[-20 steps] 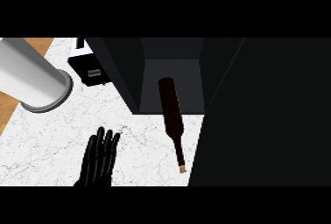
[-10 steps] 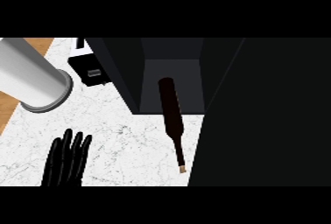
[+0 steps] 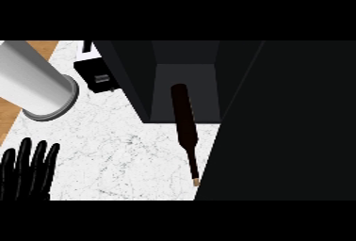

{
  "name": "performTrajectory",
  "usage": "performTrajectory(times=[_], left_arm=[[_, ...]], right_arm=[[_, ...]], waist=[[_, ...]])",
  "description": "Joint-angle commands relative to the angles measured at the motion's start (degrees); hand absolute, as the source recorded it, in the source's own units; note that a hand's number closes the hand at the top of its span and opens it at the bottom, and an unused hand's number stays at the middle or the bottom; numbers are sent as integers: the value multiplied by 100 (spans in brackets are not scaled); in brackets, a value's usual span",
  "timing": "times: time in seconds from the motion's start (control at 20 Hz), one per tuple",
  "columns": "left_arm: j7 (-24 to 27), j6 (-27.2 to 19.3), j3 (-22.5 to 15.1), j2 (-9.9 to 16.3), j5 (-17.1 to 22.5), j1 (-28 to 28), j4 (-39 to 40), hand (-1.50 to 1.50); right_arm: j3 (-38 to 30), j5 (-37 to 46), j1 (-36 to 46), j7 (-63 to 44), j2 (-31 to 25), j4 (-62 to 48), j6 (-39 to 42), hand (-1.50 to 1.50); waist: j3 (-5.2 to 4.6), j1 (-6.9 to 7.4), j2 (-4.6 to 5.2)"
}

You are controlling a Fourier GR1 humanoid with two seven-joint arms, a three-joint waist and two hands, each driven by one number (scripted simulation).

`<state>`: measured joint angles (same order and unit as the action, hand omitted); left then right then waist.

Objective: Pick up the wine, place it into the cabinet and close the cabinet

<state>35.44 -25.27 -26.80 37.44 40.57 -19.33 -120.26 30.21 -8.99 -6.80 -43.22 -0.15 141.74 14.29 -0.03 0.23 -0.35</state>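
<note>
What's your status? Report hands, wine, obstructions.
Left hand open, low at counter's left edge; right hand out of view. Wine bottle standing in open cabinet, unheld. Nothing blocking it.

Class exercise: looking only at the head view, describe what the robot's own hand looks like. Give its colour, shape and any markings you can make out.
Only one robot hand shows, at the lower left edge. It is uniformly black and slightly glossy, with long, slender, rounded fingers set side by side. No markings, cables or sleeve can be seen, and the forearm is out of view. The other hand does not appear.
</note>
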Motion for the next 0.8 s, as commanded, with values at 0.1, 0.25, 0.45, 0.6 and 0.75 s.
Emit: performTrajectory(times=[0.1, 0.25, 0.45, 0.6, 0.75], left_arm=[[-111, 794, 1138, 549, 732, -497, -146, -150], [49, 1143, 1290, 518, 748, -614, 204, -150], [-223, 1308, 1622, 622, 979, -376, 255, -150], [-113, 1453, 1653, 624, 891, -531, 397, -150], [-409, 1663, 1956, 868, 1128, -549, 326, -150]], right_arm=[[1059, 333, -134, -6, 12, 506, -63, 150], [1708, 841, 735, -286, 15, 353, -1172, 150], [2577, 1333, 665, 6, 10, 21, -1562, 150], [2777, 1457, 718, 130, 1, -6, -1869, 150], [2481, 1414, 1235, 218, -1, -280, -2164, 150]], waist=[[-1, 15, -5], [-15, 55, -4], [-13, -29, -17], [-19, -21, -44], [-13, 45, -5]])
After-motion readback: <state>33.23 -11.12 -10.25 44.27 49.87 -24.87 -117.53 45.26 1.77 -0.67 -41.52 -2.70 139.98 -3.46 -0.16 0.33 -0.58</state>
